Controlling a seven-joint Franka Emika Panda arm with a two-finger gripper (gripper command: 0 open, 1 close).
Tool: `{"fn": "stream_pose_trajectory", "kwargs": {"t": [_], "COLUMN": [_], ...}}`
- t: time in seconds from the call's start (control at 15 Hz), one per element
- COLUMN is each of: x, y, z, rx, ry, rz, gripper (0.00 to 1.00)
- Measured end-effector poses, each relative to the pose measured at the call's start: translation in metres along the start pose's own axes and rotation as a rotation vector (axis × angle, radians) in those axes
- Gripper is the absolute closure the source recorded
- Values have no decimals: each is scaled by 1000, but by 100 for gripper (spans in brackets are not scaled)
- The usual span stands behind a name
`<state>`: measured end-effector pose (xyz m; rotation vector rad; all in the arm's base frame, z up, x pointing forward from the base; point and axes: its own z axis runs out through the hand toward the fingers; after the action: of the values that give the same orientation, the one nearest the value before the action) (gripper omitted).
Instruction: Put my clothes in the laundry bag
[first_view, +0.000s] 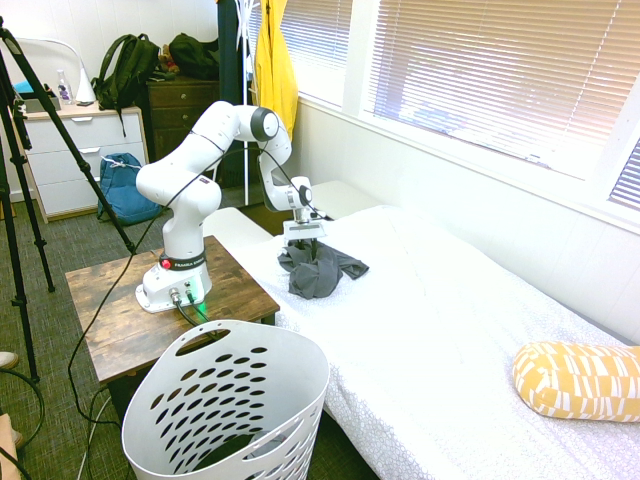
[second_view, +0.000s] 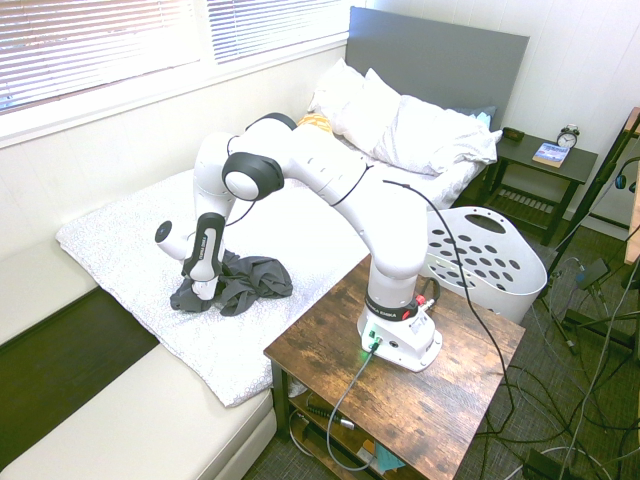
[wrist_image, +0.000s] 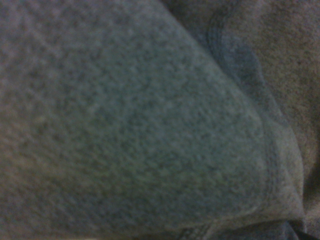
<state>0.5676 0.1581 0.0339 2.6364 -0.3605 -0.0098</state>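
Note:
The clothes (first_view: 318, 270) are a crumpled dark charcoal-grey garment lying on the white bed cover near the bed's end, seen also in the second exterior view (second_view: 250, 280). My gripper (first_view: 303, 243) points down at a tilt and is pressed into the top of the heap (second_view: 203, 290), its tips buried in the cloth. Grey knit fabric with a stitched seam (wrist_image: 140, 125) fills the wrist view. The laundry bag (first_view: 220, 400), a white perforated plastic basket, stands on the floor beside the wooden table and the bed, with its wall (second_view: 500, 275) also in the second exterior view.
The arm's base sits on a wooden table (first_view: 110, 310) between the basket and the bed (first_view: 450, 340). A yellow patterned pillow (first_view: 580, 380) and white pillows (second_view: 400, 130) lie toward the headboard. A yellow garment (first_view: 275, 60) hangs by the window, and a blue backpack (first_view: 125, 190) leans by the drawers.

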Motion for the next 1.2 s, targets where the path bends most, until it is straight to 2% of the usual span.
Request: {"fn": "stream_pose_trajectory", "kwargs": {"t": [0.47,0.8,1.0,1.2], "x": [0,8,29,39], "y": [18,48,108,195], "z": [-17,-76,-141,-225], "rx": [-20,-72,-118,-128], "ry": [1,-27,-45,-117], "rz": [10,49,71,-34], "gripper": [100,100,100,100]}}
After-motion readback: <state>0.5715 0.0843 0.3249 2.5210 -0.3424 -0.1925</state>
